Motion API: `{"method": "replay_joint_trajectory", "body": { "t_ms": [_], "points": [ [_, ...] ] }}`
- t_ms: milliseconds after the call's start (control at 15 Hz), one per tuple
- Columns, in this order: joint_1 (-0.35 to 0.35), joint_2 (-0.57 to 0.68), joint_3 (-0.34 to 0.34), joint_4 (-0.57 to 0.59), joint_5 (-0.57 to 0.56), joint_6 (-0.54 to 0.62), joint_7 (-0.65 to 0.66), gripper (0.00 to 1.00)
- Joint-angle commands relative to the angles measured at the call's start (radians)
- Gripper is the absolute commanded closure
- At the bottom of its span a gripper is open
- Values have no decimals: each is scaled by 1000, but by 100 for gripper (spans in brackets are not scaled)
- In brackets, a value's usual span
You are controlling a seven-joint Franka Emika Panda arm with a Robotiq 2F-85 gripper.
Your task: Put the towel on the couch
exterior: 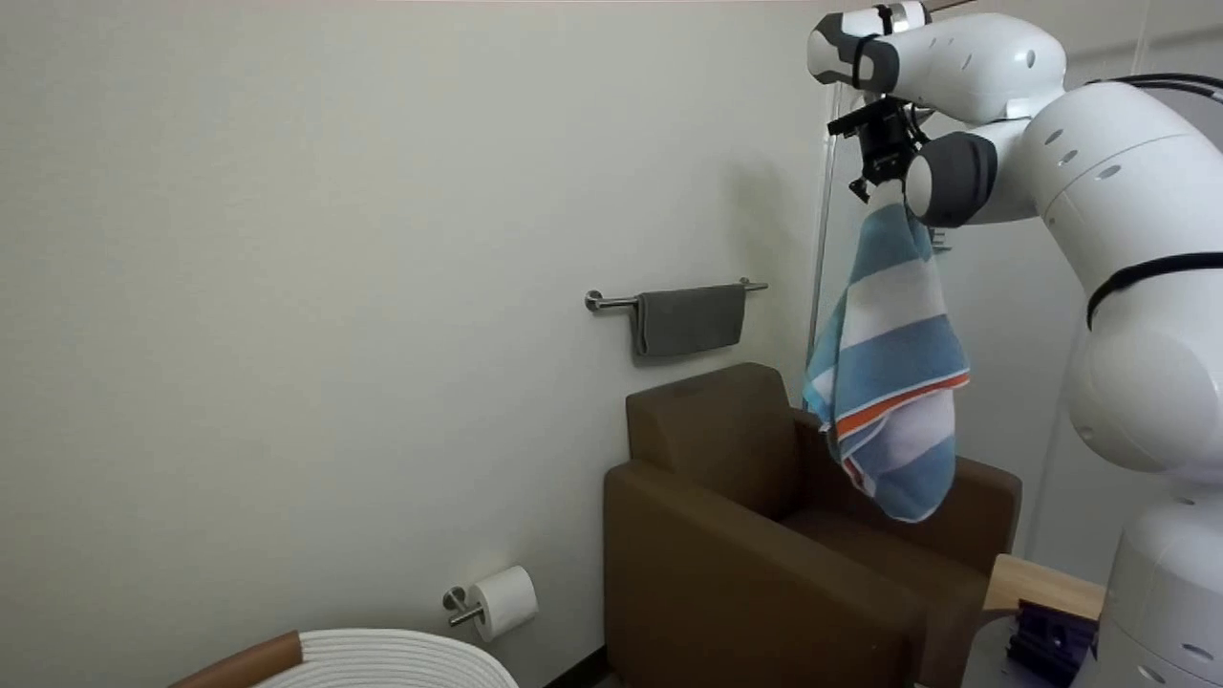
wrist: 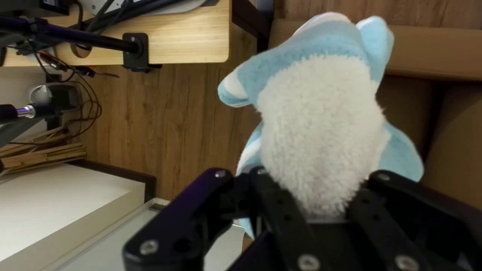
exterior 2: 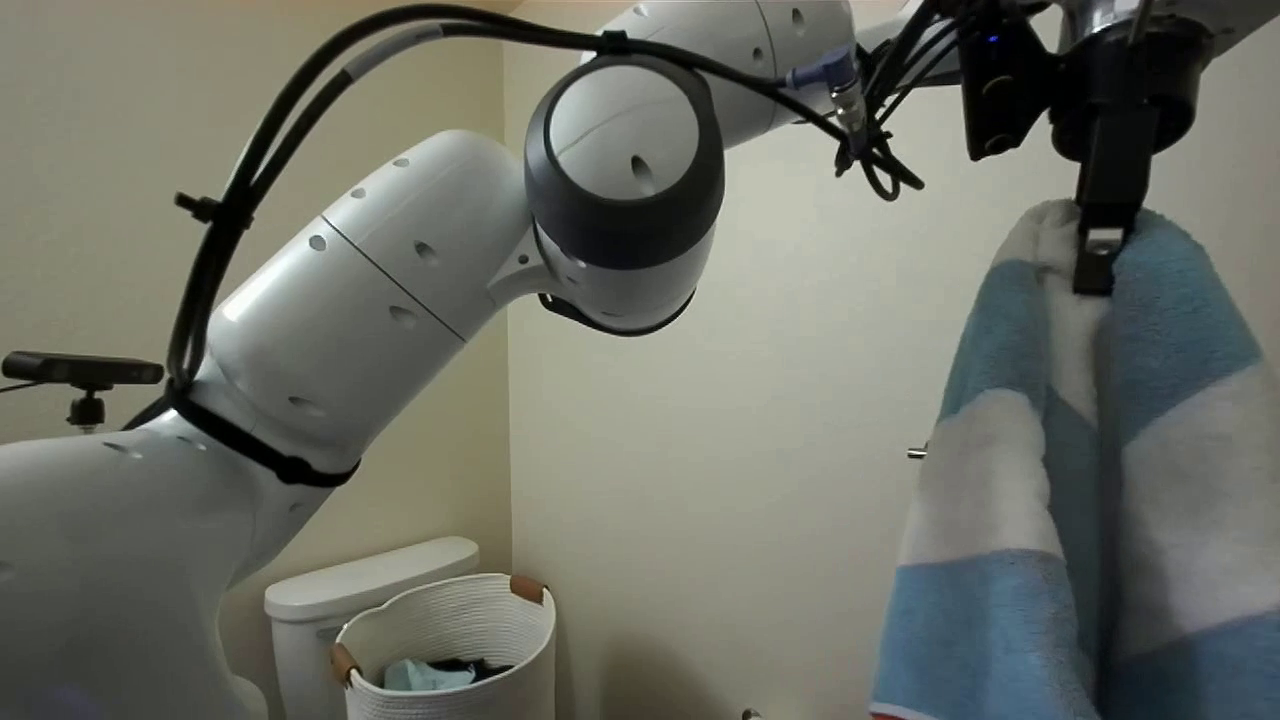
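Observation:
The towel has blue and white stripes with an orange band. It hangs bunched from my gripper in an exterior view, in front of and above the brown couch, a single-seat armchair. The towel and the gripper also show at the right in an exterior view; the couch is out of view there. In the wrist view the fingers are closed around the towel's white part. The couch shows at the right, partly hidden by the towel. The fingertips are buried in the cloth.
A grey cloth hangs on a wall rail behind the couch. A toilet paper roll is on the wall. A white basket stands by a toilet. A wooden table with clamped gear is near the couch.

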Motion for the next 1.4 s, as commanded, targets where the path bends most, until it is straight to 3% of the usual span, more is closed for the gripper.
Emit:
{"method": "replay_joint_trajectory", "body": {
  "t_ms": [0,333,733,800,867,933,1333],
  "points": [
    [-73,-13,52,5,100,67,99,90],
    [-131,-14,104,0,187,255,243,90],
    [-133,8,135,-3,195,463,397,90],
    [-131,13,134,-1,189,488,417,85],
    [-129,16,135,-3,185,502,432,59],
    [-127,19,134,-4,182,515,445,58],
    [-122,6,131,-29,168,575,487,21]
  ]
}}
